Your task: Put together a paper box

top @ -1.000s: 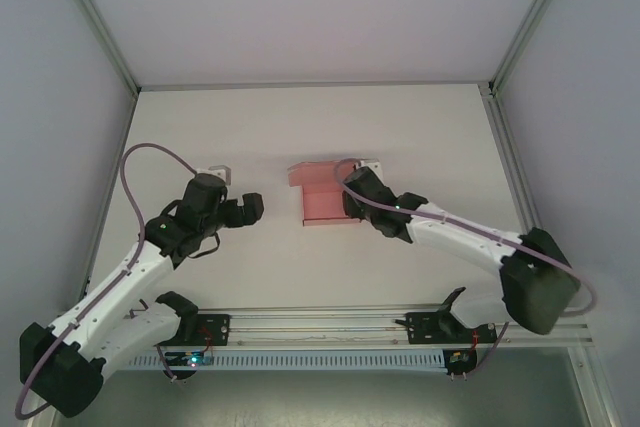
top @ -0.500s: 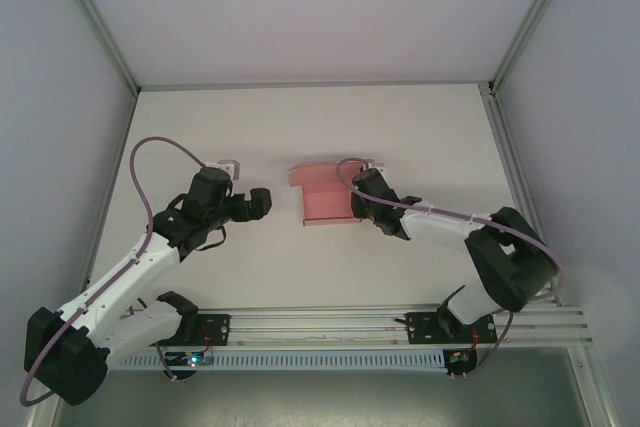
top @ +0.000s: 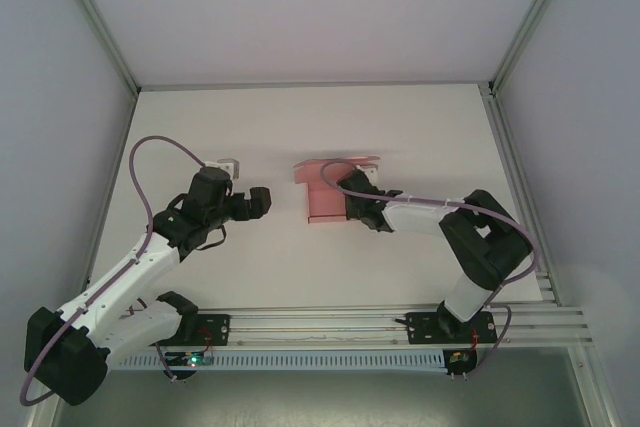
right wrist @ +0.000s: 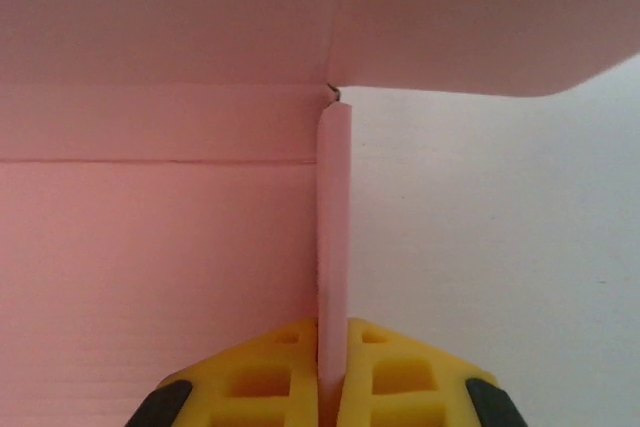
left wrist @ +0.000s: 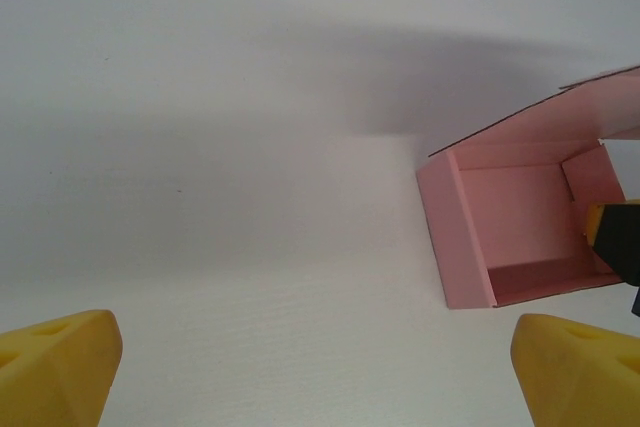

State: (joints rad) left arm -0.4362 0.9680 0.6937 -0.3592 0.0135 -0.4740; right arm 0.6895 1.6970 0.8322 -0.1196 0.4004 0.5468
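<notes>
The pink paper box (top: 322,199) lies on the white table as an open tray, its lid flap (top: 338,168) standing up at the far side. My right gripper (top: 353,207) is shut on the box's right side wall (right wrist: 333,207); the thin card is pinched upright between the yellow fingers (right wrist: 270,377), at the right gripper (right wrist: 333,372). My left gripper (top: 264,202) hovers open a short way left of the box, touching nothing. In the left wrist view the paper box (left wrist: 520,222) lies ahead to the right, beyond the wide-apart left gripper (left wrist: 320,372).
Bare white table (top: 420,137) surrounds the box. Grey enclosure walls and metal posts (top: 505,67) close in the left, right and far sides. The arms' mounting rail (top: 330,325) runs along the near edge.
My right gripper has closed onto the box's right wall, and the right arm's elbow has folded in. The box has shifted slightly right. The left gripper has edged toward the box.
</notes>
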